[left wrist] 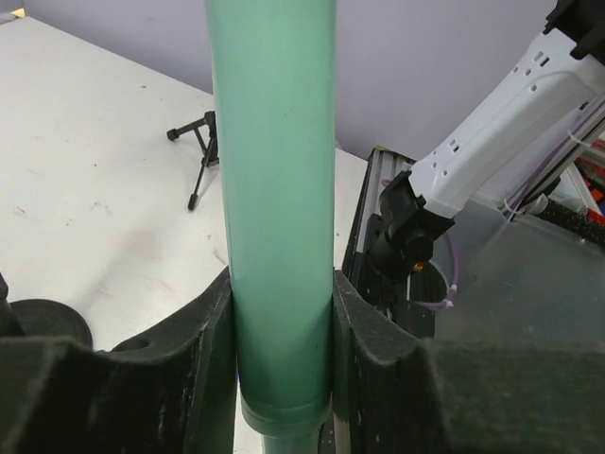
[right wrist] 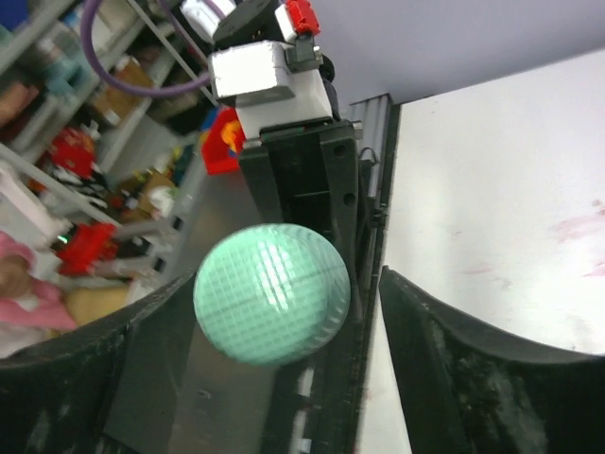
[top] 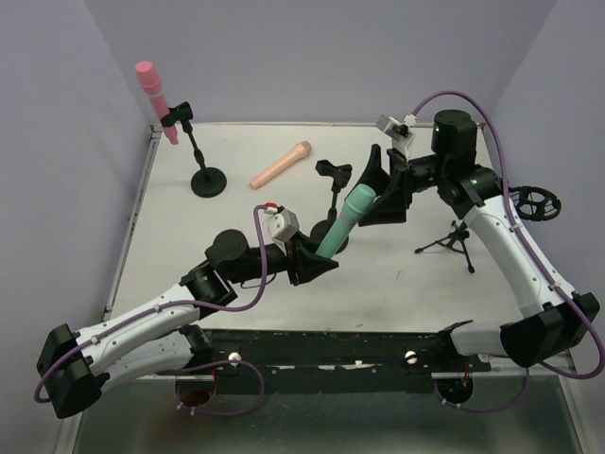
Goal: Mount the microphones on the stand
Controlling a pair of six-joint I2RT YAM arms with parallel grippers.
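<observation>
Back-left stand (top: 201, 163) holds one mic (top: 156, 99), another mic (top: 281, 165) lies right of it. Third mic (top: 345, 222) is held up by the left gripper, tripod (top: 452, 241) further right.

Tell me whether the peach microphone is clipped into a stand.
No, the peach microphone lies flat on the table.

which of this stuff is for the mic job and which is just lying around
For the job:
green mic, gripped by left gripper
right gripper, open round its head
pink mic, clipped on its stand
peach mic, lying loose
empty middle stand

Lying about:
small tripod (possibly another stand)
black wheel at right edge
</observation>
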